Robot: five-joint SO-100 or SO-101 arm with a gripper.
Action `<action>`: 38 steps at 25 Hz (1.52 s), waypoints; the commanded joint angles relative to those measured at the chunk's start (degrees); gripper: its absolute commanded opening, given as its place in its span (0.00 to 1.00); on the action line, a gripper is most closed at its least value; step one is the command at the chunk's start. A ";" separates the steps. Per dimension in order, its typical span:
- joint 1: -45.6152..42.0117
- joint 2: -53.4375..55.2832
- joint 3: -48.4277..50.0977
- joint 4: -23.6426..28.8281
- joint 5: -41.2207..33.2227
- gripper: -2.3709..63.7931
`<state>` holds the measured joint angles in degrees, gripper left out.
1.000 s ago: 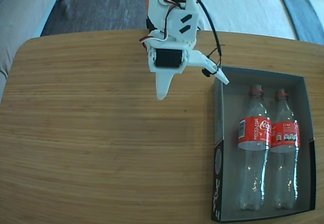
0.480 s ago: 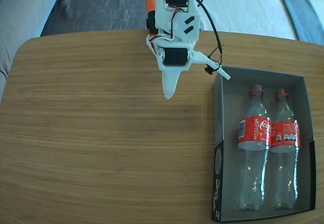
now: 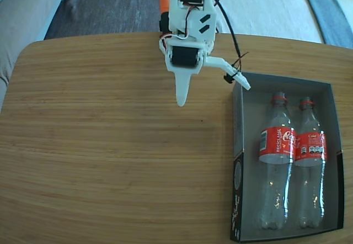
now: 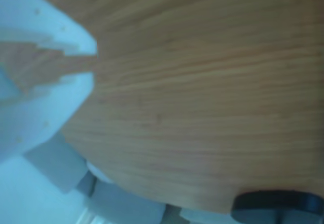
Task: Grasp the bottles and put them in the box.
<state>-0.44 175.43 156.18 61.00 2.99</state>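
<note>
Wooden bench [image 3: 110, 144] carries the box [image 3: 237, 144] at right, where both bottles [image 3: 277, 161] lie side by side, light, slippery and crushable, best taken mid-body at the label, while the empty fingers [image 3: 212, 92] hang apart.

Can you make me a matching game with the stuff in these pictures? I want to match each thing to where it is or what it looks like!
Things:
1. bottles
2. box
3. gripper
4. table

Descriptions:
A. light brown wood
B. white, up above the table with nothing in it
C. dark, at the right side of the fixed view
D. clear with red labels, lying side by side

Pairs: 1-D, 2-C, 3-B, 4-A
</note>
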 commanded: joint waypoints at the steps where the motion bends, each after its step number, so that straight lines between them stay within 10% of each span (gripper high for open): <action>1: 0.35 2.02 1.41 0.18 0.62 0.03; 38: 0.00 10.37 6.24 0.88 0.44 0.03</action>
<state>-0.44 185.36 163.21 61.88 3.60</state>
